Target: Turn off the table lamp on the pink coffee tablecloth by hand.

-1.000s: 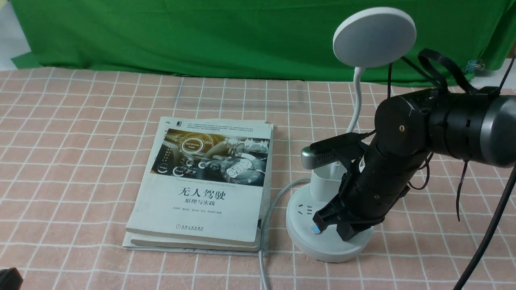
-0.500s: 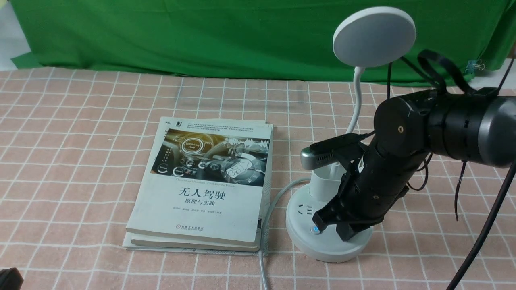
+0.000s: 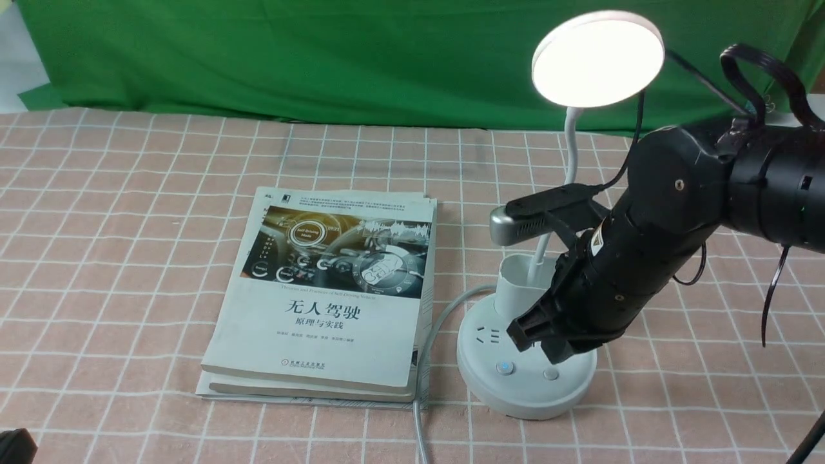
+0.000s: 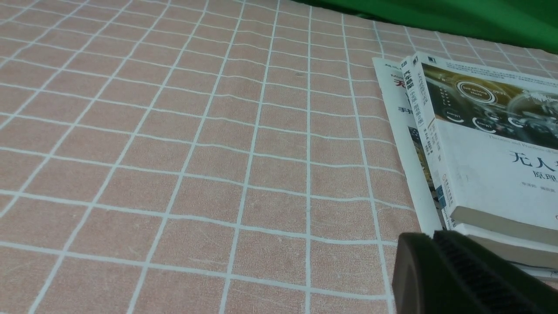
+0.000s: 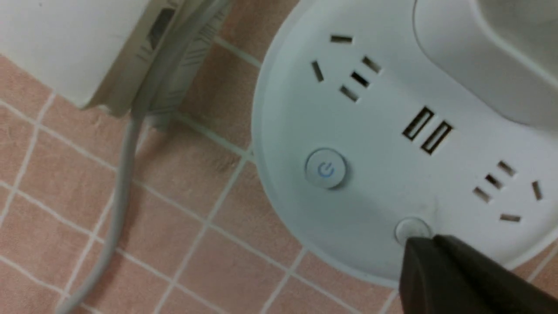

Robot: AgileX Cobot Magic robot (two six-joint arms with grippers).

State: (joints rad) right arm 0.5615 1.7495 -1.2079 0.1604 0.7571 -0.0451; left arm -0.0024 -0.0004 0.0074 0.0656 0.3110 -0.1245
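Observation:
The white table lamp (image 3: 525,380) stands on the pink coffee tablecloth (image 3: 129,258), and its round disc head (image 3: 598,58) glows brightly. On its base I see a blue-marked power button (image 3: 504,368) and a plain button (image 3: 550,374). My right gripper (image 3: 538,335) hangs shut and empty just above the base, over the plain button. In the right wrist view the right gripper (image 5: 418,244) has its tip at the edge of the plain button (image 5: 409,229), with the power button (image 5: 326,168) off to one side. My left gripper (image 4: 429,237) is shut, well above the cloth near the books.
A stack of books (image 3: 329,290) lies left of the lamp, close to its base. The lamp's grey cable (image 3: 422,399) runs between the books and the base toward the front edge. A green backdrop cloth (image 3: 322,58) hangs behind the table.
The lamp head was dark and now shines. My right gripper has risen a little off the base, uncovering the plain button.

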